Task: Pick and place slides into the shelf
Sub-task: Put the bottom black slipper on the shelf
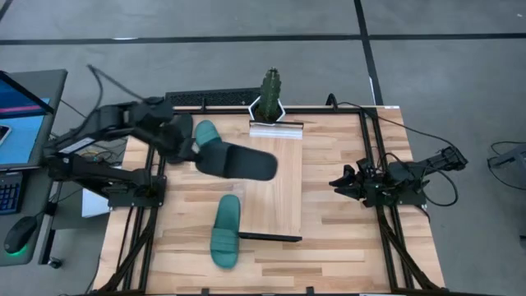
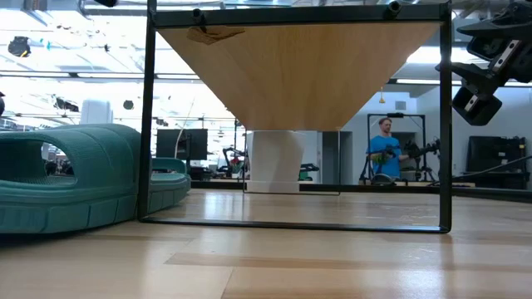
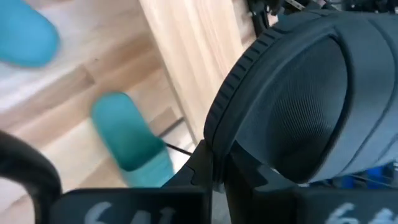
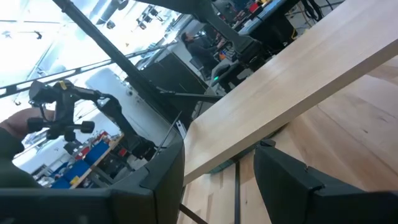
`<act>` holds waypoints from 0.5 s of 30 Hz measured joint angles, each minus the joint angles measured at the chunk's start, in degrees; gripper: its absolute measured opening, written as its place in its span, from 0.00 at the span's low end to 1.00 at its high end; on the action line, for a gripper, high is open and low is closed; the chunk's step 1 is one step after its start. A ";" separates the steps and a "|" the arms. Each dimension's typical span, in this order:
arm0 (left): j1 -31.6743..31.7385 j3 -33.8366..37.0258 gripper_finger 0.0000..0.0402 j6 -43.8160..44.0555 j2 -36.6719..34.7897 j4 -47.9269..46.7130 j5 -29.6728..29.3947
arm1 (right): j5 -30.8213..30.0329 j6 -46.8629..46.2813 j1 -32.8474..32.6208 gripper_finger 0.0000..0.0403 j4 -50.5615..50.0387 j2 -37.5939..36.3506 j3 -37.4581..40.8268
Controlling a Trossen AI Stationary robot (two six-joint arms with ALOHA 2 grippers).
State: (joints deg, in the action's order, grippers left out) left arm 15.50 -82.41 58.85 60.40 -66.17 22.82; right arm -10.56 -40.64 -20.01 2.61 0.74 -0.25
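Item inspected: 1 black slide [image 1: 238,162], held clear of the table [image 1: 345,247] at centre-left of the high view, its heel end overhanging the left edge of the shelf [image 1: 278,177]. The left pincer [image 1: 191,150] is clenched on the slide at its toe end; in the left wrist view the dark ribbed strap [image 3: 298,99] fills the right half of the frame directly ahead of the fingers.

Handling assessment: the slide appears to be moulded rubber, so probably light, flexible and grippy rather than slippery, and not fragile. Held at 1 end, the free length could droop or swing, and the heel may catch the shelf edge on lowering. The sole rim near the heel, or the strap's edge, looks the firmest place to take hold; the wide strap itself would likely flex under pressure.

Other slides: 1 teal slide [image 1: 225,232] lies flat on the table at lower centre, just beside the shelf's lower left corner. Another teal slide [image 1: 204,133] sits beside the left pincer, partly hidden by the black slide. A 4th slide is not visible.

Surroundings: a cactus-like plant [image 1: 270,92] stands at the shelf's upper end. The right pincer [image 1: 341,182] waits at the right edge of the table, released, well apart from the shelf.
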 joint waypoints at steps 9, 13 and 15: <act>8.69 -6.13 0.00 -5.40 11.47 -1.03 9.37 | 0.19 0.02 -0.52 0.44 -0.02 0.01 0.00; 12.40 -9.68 0.00 -8.65 16.45 -2.35 10.69 | 0.21 0.04 -1.00 0.44 -0.04 -0.01 0.00; 13.65 -11.10 0.00 -10.01 18.87 -2.38 10.88 | 0.21 0.10 -0.97 0.44 -0.04 0.01 -0.01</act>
State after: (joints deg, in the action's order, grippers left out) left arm 29.15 -93.51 48.84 79.27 -68.55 33.70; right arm -10.34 -40.55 -20.98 2.57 0.75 -0.26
